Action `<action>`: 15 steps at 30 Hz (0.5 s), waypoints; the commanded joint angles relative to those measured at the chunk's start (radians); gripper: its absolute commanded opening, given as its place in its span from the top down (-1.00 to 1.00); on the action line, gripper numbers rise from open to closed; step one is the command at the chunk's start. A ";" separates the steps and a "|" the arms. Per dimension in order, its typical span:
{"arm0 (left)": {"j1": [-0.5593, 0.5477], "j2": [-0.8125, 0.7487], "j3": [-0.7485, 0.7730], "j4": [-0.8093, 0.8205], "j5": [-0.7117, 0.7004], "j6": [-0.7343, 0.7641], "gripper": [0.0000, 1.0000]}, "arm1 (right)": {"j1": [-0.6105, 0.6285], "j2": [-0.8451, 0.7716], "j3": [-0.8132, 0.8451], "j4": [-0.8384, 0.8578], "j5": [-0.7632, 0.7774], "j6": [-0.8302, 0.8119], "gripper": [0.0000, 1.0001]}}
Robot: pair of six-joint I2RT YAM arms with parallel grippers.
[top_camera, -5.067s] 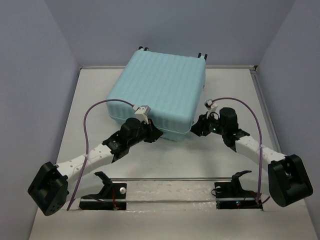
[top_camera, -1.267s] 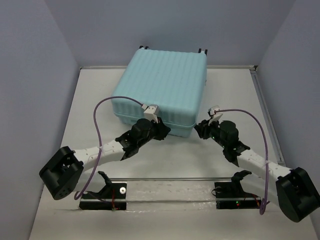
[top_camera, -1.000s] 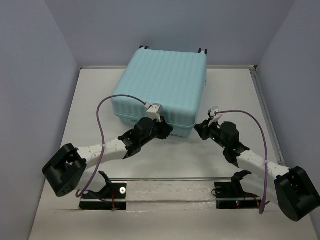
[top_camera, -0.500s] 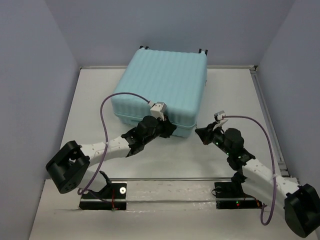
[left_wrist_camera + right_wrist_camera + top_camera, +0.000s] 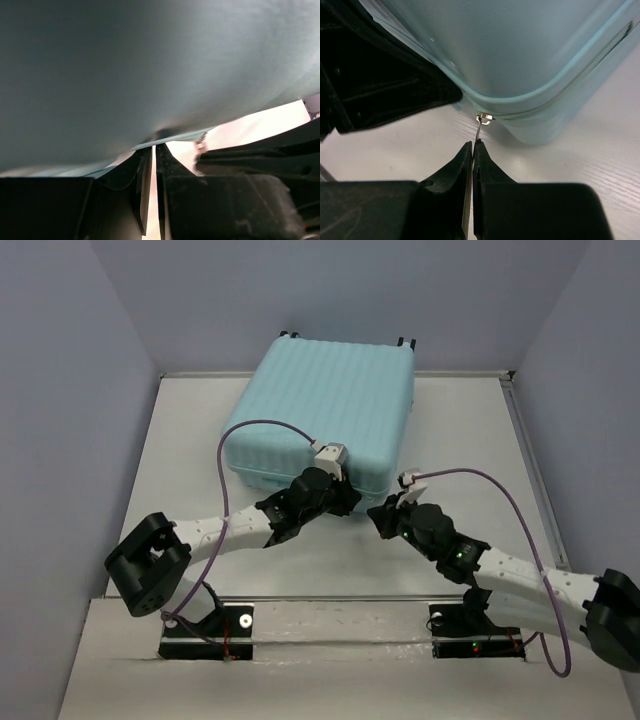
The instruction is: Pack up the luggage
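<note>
The top camera hangs high at the near end of the table, looking down and forward over all of it and the whole suitcase. The left wrist camera sits so near the suitcase's shell that it blurs. The right wrist one looks along its fingers at the same near edge, with the zipper pull sharp.

1. left arm: stretched low, reaching forward and inward. left pincer: fingers nearly together, only a thin slit between them.
2. right arm: stretched low, reaching forward and inward. right pincer: fingers pressed together.
</note>
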 commanded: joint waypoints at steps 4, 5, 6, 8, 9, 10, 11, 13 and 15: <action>0.034 0.066 0.168 0.184 -0.045 0.030 0.60 | 0.351 0.370 0.216 0.168 0.192 0.077 0.86; 0.034 0.069 0.173 0.177 -0.043 0.033 0.60 | 0.351 0.413 0.238 0.193 0.221 0.078 0.86; 0.034 0.066 0.177 0.157 -0.045 0.037 0.60 | 0.351 0.471 0.253 0.238 0.257 0.084 0.86; 0.042 0.029 0.174 0.103 -0.097 0.056 0.60 | 0.351 0.490 0.262 0.279 0.265 0.092 0.86; 0.048 -0.019 0.149 0.091 -0.112 0.060 0.60 | 0.351 0.493 0.261 0.283 0.296 0.104 0.86; 0.057 -0.047 0.139 0.066 -0.135 0.066 0.59 | 0.351 0.488 0.253 0.273 0.313 0.106 0.86; 0.075 -0.076 0.132 -0.004 -0.161 0.069 0.56 | 0.351 0.479 0.247 0.259 0.322 0.106 0.87; 0.108 -0.182 0.089 -0.058 -0.201 0.065 0.36 | 0.351 0.450 0.227 0.222 0.337 0.111 0.86; 0.185 -0.254 0.059 -0.116 -0.188 0.048 0.24 | 0.351 0.432 0.215 0.207 0.339 0.112 0.86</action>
